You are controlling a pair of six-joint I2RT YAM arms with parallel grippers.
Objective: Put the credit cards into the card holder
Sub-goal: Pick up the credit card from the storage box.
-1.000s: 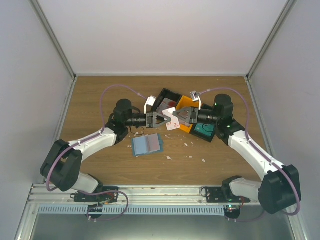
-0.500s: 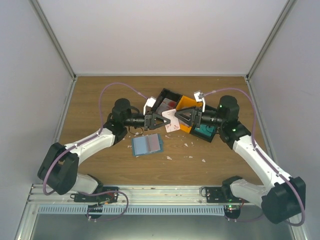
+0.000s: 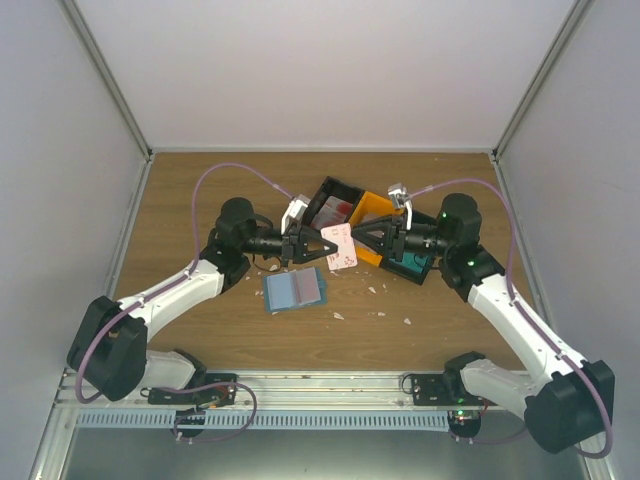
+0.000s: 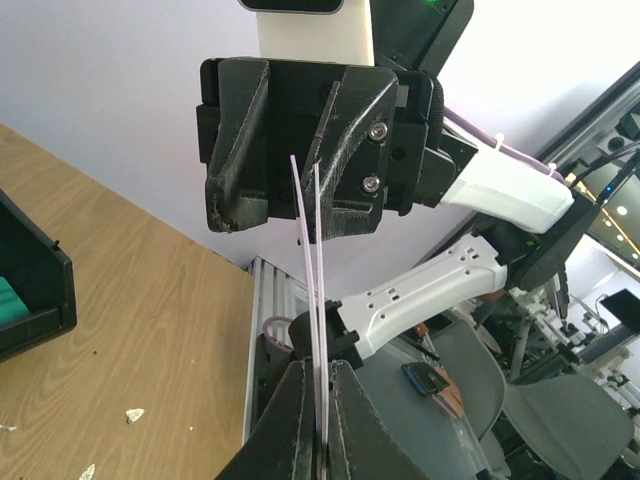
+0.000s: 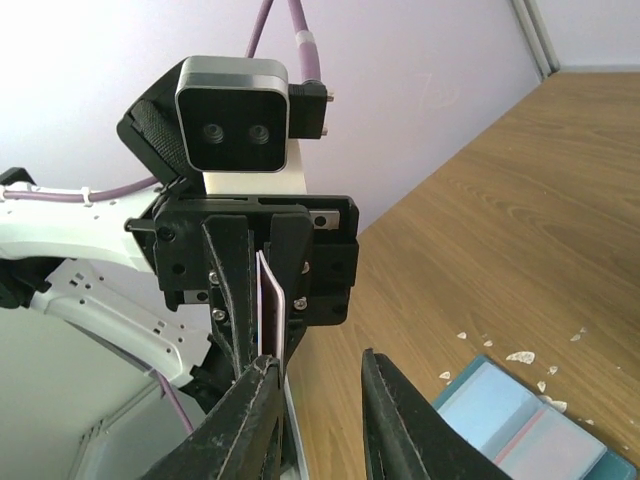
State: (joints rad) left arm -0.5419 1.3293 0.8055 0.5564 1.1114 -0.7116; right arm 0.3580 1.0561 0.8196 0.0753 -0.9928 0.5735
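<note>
Cards (image 3: 339, 246): two thin white sheets with red blotches, held in the air between both claws, above the table (image 3: 200, 190).
Left claw (image 3: 322, 247): pinching one end of the cards.
Right claw (image 3: 360, 236): fingers spread, the cards' free end between them; contact unclear.
Holder (image 3: 295, 289): flat blue sleeve on the table, below the left claw, apart from the cards.
Hidden: the cards' clamped end.
Tray (image 3: 372, 207): black and orange, behind the cards.
Table: brown wood grain, strewn with white scraps (image 3: 375, 290).

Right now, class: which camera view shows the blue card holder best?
Top external: the card holder shows whole, unobstructed. The right wrist view catches only part of it at the frame's bottom edge; the left wrist view misses it.
</note>
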